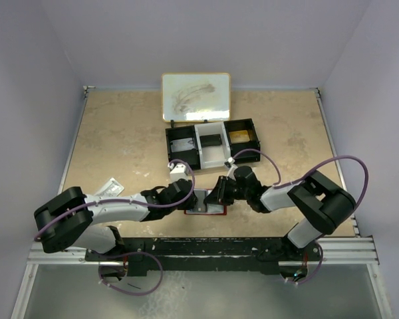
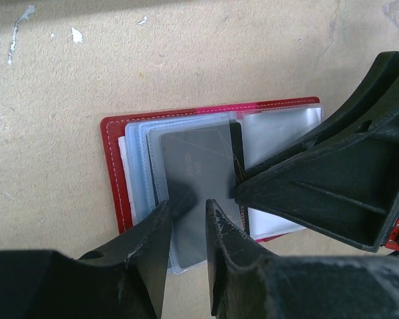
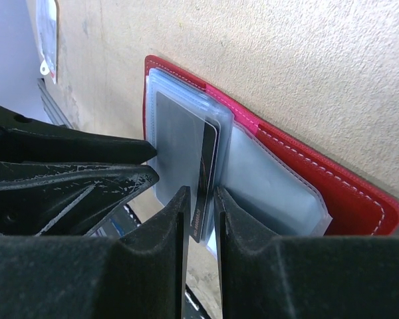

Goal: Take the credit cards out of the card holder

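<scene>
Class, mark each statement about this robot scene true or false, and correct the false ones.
1. The card holder lies open on the table. True.
2. The card holder's cover is black. False: it is red.
3. The right pincer has a dark card edge-on between its fingers. True.
4. The card holder sits inside the long black tray. False: it lies on the table, nearer the arms than the tray.
5. The left pincer is far from the card holder. False: its fingertips are at the clear sleeves.
</scene>
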